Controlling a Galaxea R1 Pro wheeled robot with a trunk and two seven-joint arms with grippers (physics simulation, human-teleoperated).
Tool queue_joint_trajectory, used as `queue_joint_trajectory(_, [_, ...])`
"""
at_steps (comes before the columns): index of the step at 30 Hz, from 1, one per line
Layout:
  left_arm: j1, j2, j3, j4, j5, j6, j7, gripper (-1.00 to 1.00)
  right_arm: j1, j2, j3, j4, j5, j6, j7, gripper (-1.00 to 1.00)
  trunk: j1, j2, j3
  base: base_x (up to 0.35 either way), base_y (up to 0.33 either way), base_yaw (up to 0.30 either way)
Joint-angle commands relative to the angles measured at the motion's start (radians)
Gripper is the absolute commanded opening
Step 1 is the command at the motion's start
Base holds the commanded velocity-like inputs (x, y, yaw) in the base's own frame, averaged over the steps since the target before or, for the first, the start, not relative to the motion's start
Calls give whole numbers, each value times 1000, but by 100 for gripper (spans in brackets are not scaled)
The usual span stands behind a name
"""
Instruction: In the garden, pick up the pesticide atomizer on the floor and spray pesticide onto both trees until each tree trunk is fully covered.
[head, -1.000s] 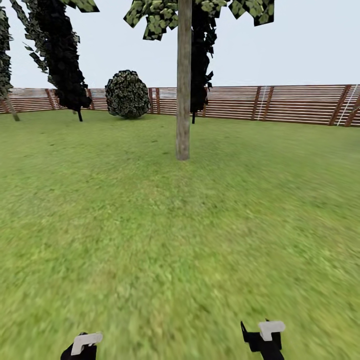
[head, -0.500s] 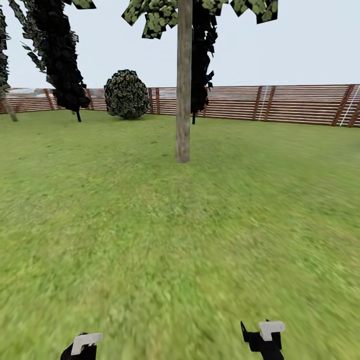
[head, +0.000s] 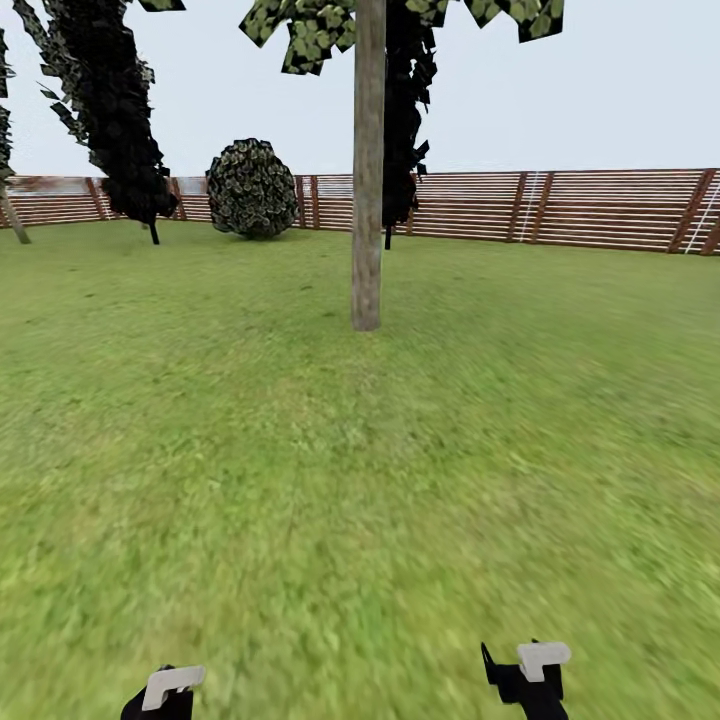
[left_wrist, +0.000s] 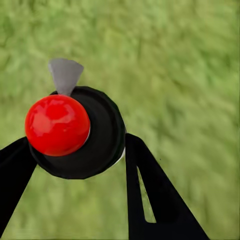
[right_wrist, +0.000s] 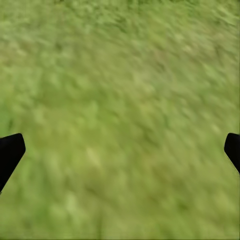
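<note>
The atomizer sits clamped in the left gripper; right gripper spread, empty. Next: approach the trunk, spray.

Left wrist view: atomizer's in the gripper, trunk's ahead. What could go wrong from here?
1. The pesticide atomizer sits between the left gripper fingers, and its round body could twist or slip while driving.
2. The tree trunk stands far across the grass, so spraying now would likely fall short.
3. Its grey nozzle faces grass in the wrist view, not the trunk; without re-aiming, pesticide may land on the lawn.
</note>
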Motion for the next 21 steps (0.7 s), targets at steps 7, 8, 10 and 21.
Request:
queue_joint_trajectory(7, [-1,0,0,0,6,-3,-1,-100,-1,0,-1,1,5,-3,0,100,0,0,-1,337,0,0])
queue_joint_trajectory(8, [-1,0,0,0,6,-3,-1,-100,-1,0,-1,1,5,-3,0,100,0,0,-1,337,0,0])
queue_joint_trajectory(10, [-1,0,0,1,6,-3,-1,-100,-1,0,-1,1,5,-3,0,100,0,0,-1,337,0,0])
queue_joint_trajectory(21, [-1,0,0,1,6,-3,-1,-100,-1,0,-1,1,5,-3,0,100,0,0,-1,337,0,0])
